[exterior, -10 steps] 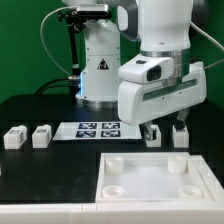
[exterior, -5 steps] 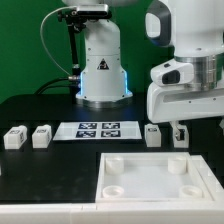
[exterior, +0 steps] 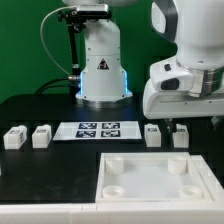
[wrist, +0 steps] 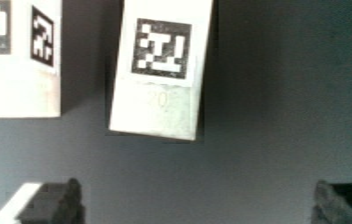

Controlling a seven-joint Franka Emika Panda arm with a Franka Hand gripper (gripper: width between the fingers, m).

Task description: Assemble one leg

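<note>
Four small white legs lie on the black table. Two are at the exterior view's left (exterior: 14, 138) (exterior: 41, 135) and two at its right (exterior: 153, 134) (exterior: 180, 137). My gripper (exterior: 176, 126) hangs just above the right pair, open and empty. The wrist view shows one leg with its marker tag facing up (wrist: 160, 80) and a second beside it (wrist: 16, 60). Both lie ahead of my open gripper (wrist: 199, 205), and only dark fingertips (wrist: 48, 205) show at the frame edge. Nothing is between them.
The large white tray-like piece (exterior: 150, 175) with round corner sockets lies at the front. The marker board (exterior: 98, 129) lies flat between the leg pairs. The robot base (exterior: 100, 65) stands behind it.
The hand has moved toward the exterior view's right, off the spot over both right legs, and now sits tilted over the rightmost one. The legs have not moved.
</note>
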